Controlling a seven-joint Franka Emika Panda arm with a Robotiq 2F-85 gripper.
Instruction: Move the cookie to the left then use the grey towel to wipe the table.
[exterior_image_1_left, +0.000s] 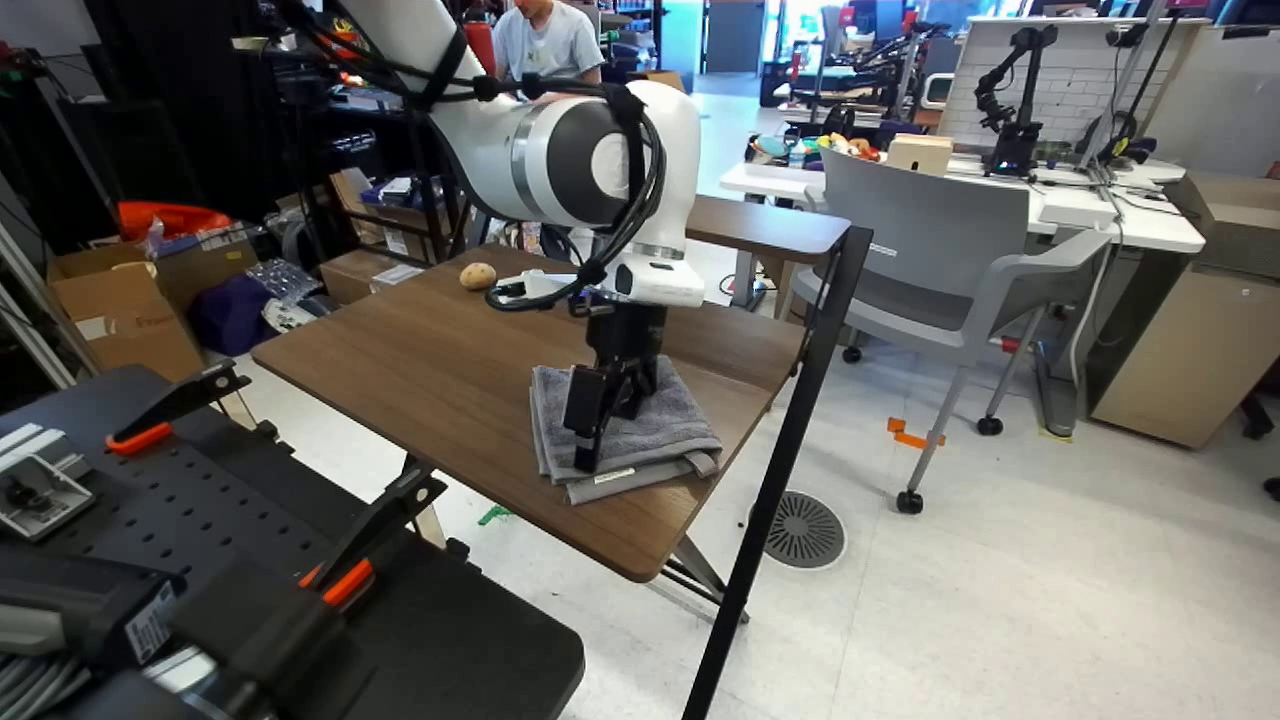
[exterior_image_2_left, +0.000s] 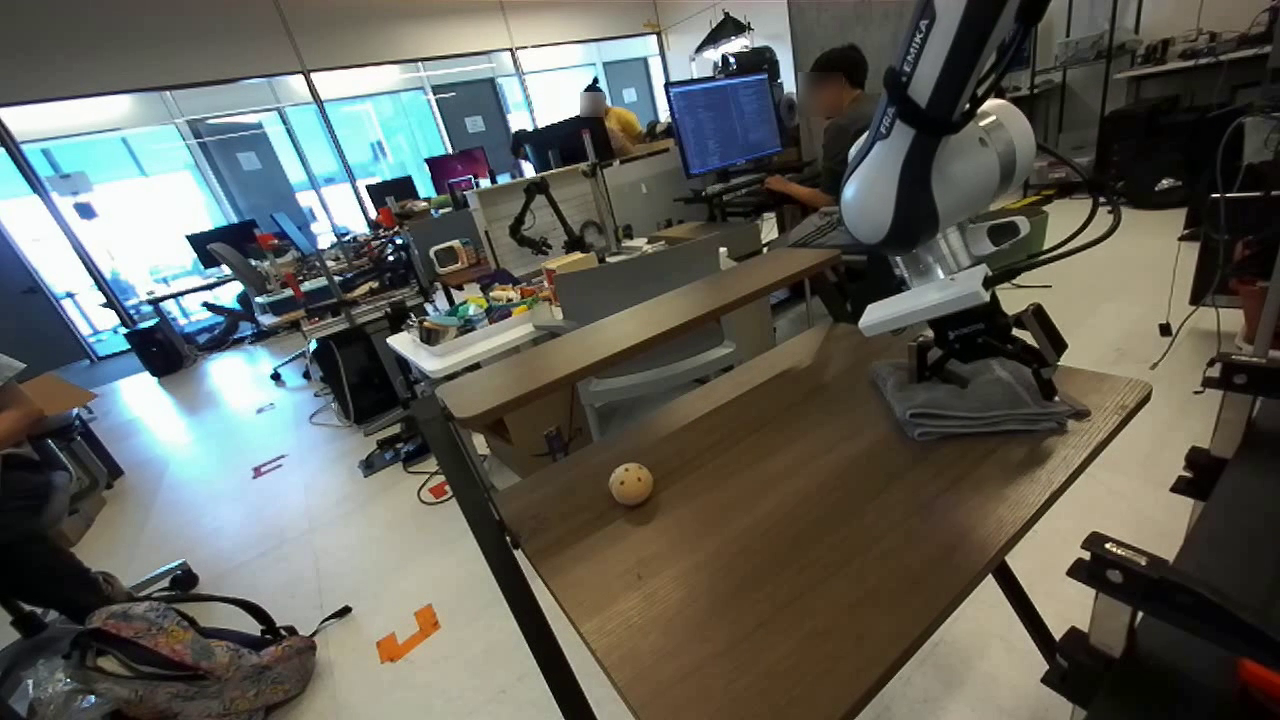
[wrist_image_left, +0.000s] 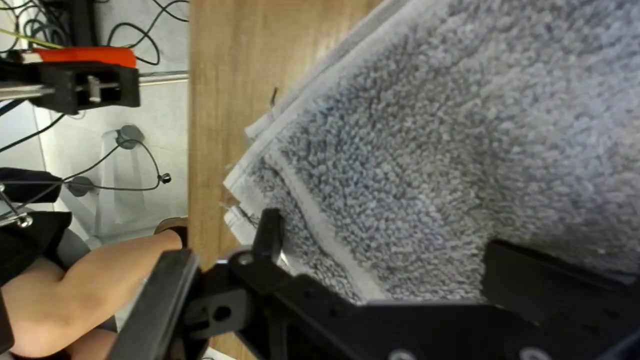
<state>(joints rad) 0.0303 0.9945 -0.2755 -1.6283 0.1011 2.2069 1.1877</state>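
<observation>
Hand (exterior_image_2_left: 983, 382) is spread wide, nothing pinched. Grey towel (exterior_image_1_left: 680, 430) is found folded directly beneath it, one corner set near the edge of the table (exterior_image_2_left: 780, 570). In the wrist view both fingertips (wrist_image_left: 270, 230) are seen over the cloth, one close to the towel's border, one further in; whether firm contact is made cannot be told. Cookie (exterior_image_2_left: 631, 484) is seen well apart from the hand, toward the opposite end of the table, so the first move is probably done. Step in hand, as judged: table being wiped, the towel slid along under the open hand.

To be done well: the hand should be kept low with the tips sunk into the cloth, without the table being pressed hard. With too light a press, only the top layer may be dragged and the folds pulled apart. Wiping strokes should be kept low and flat, short of the cookie.
</observation>
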